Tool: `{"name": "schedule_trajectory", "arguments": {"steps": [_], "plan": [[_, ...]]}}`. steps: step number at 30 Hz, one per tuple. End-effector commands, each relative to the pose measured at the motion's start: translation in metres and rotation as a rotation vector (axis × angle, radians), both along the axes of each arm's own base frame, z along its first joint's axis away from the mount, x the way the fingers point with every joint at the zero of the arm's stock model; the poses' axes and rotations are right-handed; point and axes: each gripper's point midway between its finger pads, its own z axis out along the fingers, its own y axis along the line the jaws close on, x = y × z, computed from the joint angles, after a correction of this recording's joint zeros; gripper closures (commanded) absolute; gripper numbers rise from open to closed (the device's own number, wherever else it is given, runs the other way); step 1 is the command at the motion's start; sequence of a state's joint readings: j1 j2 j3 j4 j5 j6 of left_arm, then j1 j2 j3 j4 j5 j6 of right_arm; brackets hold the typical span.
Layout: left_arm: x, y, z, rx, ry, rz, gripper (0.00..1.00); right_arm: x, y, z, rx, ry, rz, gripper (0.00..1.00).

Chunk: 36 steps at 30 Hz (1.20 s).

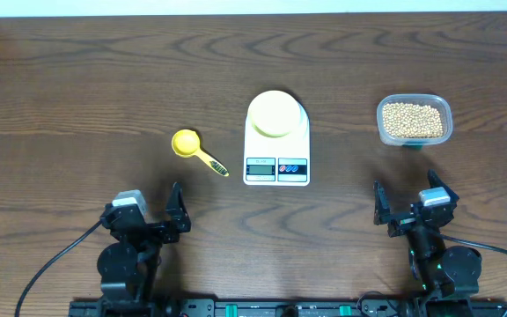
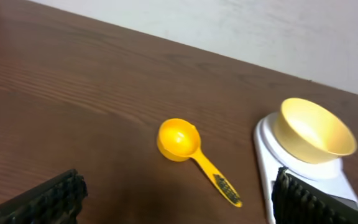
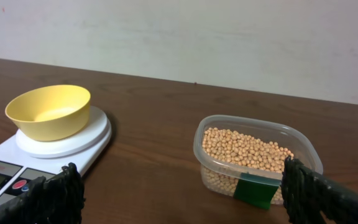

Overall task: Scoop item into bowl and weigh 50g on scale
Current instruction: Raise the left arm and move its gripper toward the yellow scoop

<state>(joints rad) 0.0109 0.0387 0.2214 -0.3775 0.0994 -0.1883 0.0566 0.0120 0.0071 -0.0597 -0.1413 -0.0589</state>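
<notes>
Many small tan beans (image 1: 413, 120) (image 3: 244, 149) fill a clear plastic tub (image 1: 415, 121) (image 3: 257, 159) at the right. The pale-yellow bowl (image 1: 275, 113) (image 2: 316, 130) (image 3: 49, 111) stands empty on the white scale (image 1: 277, 164) (image 2: 267, 155) (image 3: 17, 162) at the table's middle. A yellow measuring spoon (image 1: 195, 151) (image 2: 191, 154) lies left of the scale. My left gripper (image 1: 171, 211) (image 2: 179, 199) is open and empty, near the front edge below the spoon. My right gripper (image 1: 405, 208) (image 3: 182, 196) is open and empty, in front of the tub.
The dark wooden table (image 1: 104, 88) runs to a white wall at the back. A green label (image 3: 257, 189) marks the tub's near side. The scale's display and three buttons (image 1: 277, 166) face the front edge.
</notes>
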Motion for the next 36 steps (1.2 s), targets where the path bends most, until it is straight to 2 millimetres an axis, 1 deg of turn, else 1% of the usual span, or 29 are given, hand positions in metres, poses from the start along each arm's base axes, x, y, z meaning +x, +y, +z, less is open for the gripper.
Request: {"name": "schedule_trajectory", "arguments": {"steps": [1,8,12,18,22,29,33,36], "plan": [[-0.001,-0.011,0.008,-0.052,0.024,-0.05,0.02,-0.001,0.003,-0.001,0.002,0.001,0.013,0.01],[0.002,-0.013,0.003,-0.06,0.137,-0.059,0.02,-0.001,0.003,-0.001,0.002,0.001,0.013,0.01],[0.004,-0.013,0.005,-0.062,0.181,-0.06,0.02,-0.001,0.003,-0.001,0.002,0.001,0.013,0.01],[0.0,-0.013,0.009,-0.066,0.264,-0.058,0.02,-0.001,0.003,-0.001,0.002,0.001,0.014,0.01],[-0.003,-0.013,0.017,-0.067,0.31,-0.056,0.02,-0.001,0.003,-0.001,0.002,0.001,0.014,0.01],[-0.006,-0.014,0.038,-0.069,0.359,-0.056,0.02,-0.001,0.003,-0.001,0.002,0.001,0.014,0.01],[-0.008,-0.014,0.044,-0.07,0.39,-0.055,0.02,-0.001,0.003,-0.001,0.002,0.001,0.013,0.01],[-0.011,-0.018,0.047,-0.074,0.416,-0.083,0.02,-0.001,0.003,-0.001,0.002,0.001,0.013,0.01]]}}
